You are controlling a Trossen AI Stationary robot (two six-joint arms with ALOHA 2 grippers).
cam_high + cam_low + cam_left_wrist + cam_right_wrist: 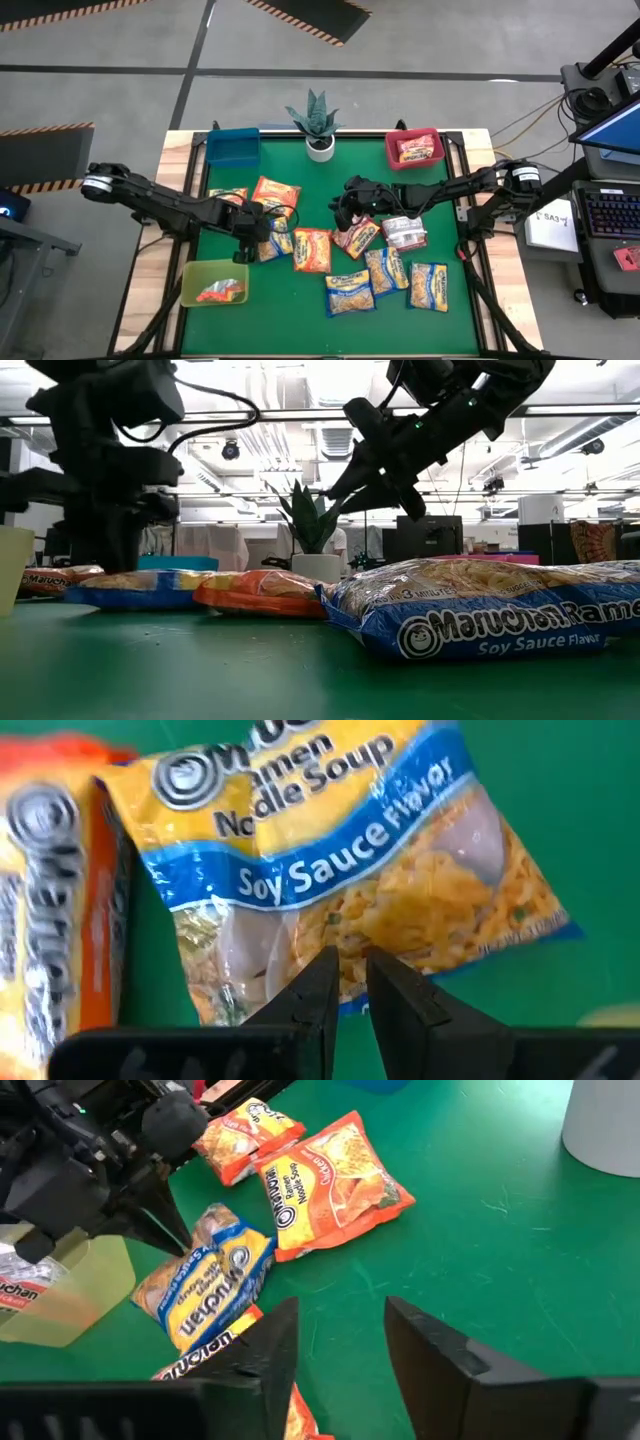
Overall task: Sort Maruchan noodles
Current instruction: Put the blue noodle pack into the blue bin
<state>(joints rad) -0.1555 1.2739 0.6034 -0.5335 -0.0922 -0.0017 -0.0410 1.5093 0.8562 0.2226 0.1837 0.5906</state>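
Several Maruchan noodle packets lie flat on the green table (300, 320). A blue-edged yellow soy sauce packet (340, 870) lies just under my left gripper (350, 965), whose fingers point down with only a narrow gap and the packet's edge between them. In the high view this gripper (243, 240) is left of centre. My right gripper (340, 1330) hangs open in the air near the middle (340, 212), above a red packet (357, 237), holding nothing. Orange packets (330, 1180) (312, 250) and a silvery packet (405, 232) lie nearby.
A red bin (415, 148) with one packet stands far right, a blue bin (232, 145) far left, and a potted plant (320, 125) between them. A yellow-green bin (213, 283) with a red packet sits near left. Three blue-edged packets (385, 280) lie near right.
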